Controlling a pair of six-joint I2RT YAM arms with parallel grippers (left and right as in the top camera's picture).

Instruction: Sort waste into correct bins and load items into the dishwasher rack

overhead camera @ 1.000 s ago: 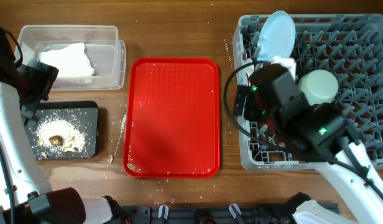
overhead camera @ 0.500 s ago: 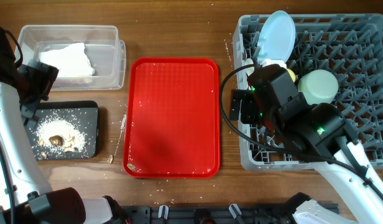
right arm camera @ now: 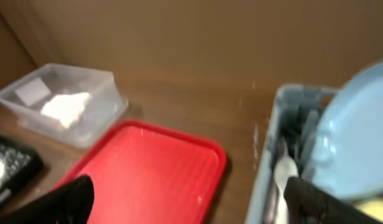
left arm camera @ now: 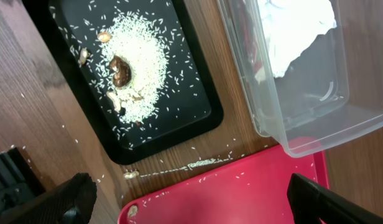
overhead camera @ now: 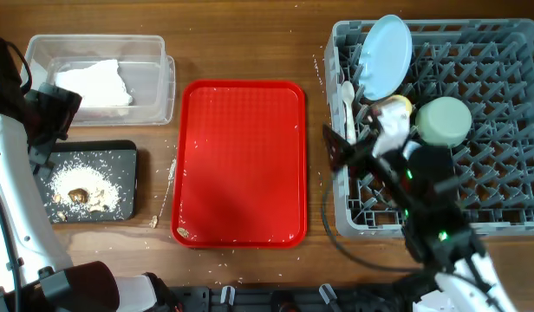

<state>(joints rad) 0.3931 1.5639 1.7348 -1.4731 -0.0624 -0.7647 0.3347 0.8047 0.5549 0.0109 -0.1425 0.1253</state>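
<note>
The grey dishwasher rack [overhead camera: 510,217] at the right holds a light blue plate [overhead camera: 385,45] on edge, a white spoon [overhead camera: 348,102], a yellow cup [overhead camera: 403,106] and a pale green bowl [overhead camera: 442,120]. My right gripper [overhead camera: 336,156] is open and empty, raised over the rack's left edge and facing the red tray; its view shows the plate [right arm camera: 353,137] and spoon [right arm camera: 283,171]. My left gripper [left arm camera: 198,208] is open and empty, high above the black tray [left arm camera: 198,115] of rice and brown scraps [left arm camera: 120,68]. The clear tub [overhead camera: 154,108] holds a white napkin [overhead camera: 94,82].
A red serving tray [overhead camera: 241,165] with a few rice grains lies mid-table between bins and rack. Loose crumbs [overhead camera: 154,222] lie on the wood by its left edge. My left arm [overhead camera: 24,173] stands along the table's left edge.
My right gripper has shifted slightly leftward over the rack and turned, uncovering more of the yellow cup. The left arm has not moved.
</note>
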